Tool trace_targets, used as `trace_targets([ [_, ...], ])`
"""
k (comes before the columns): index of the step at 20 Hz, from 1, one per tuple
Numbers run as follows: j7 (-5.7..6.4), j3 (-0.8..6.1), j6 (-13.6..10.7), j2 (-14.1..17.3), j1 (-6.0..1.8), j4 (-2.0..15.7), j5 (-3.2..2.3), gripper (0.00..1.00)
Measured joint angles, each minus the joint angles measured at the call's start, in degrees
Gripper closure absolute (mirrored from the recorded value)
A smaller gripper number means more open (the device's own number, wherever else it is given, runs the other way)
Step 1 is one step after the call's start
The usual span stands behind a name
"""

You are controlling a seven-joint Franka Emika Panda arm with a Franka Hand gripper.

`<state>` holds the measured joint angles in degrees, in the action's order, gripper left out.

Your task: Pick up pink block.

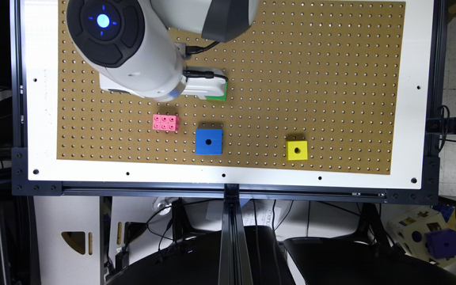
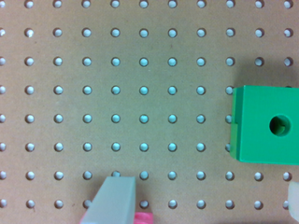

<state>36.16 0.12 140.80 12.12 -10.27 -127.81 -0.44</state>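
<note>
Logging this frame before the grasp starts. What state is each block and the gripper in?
Pink block: flat on the pegboard, studs up, not gripped.
Blue cube: on the board, hole up, free.
Yellow cube: on the board, hole up, free.
Green cube: on the board, hole up, partly under the arm in the exterior view.
Gripper: open, fingers apart, holding nothing.

Pegboard [image 1: 331, 59] — brick [image 1: 166, 122], cube [image 1: 208, 141], smaller cube [image 1: 296, 150] in a row.
</note>
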Motion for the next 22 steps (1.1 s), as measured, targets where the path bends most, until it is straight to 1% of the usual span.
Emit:
trace_targets([
  [2, 0.0, 0.0, -0.01, 0.0, -0.01, -0.01, 0.0, 0.0],
  [4, -0.04, -0.12, 0.0, 0.0, -0.32, 0.18, -0.07, 0.0],
  [5, -0.31, -0.19, 0.0, 0.01, -0.7, 0.42, -0.12, 0.0],
  [8, -1.62, -0.25, 0.0, 0.44, -2.03, 1.48, -0.12, 0.0],
  [11, -2.25, -0.26, 0.0, 1.77, -2.68, 3.4, -0.12, 0.0],
  [13, -2.37, -0.26, -0.01, 3.01, -2.86, 4.73, -0.12, 0.0],
  [15, -2.38, -0.25, -0.01, 4.08, -2.88, 5.73, -0.12, 0.0],
  [19, -2.42, -0.25, 0.0, 5.28, -2.98, 6.61, -0.12, 0.0],
  [22, -2.51, -0.33, 0.08, 7.02, -3.16, 8.09, -0.14, 0.0],
])
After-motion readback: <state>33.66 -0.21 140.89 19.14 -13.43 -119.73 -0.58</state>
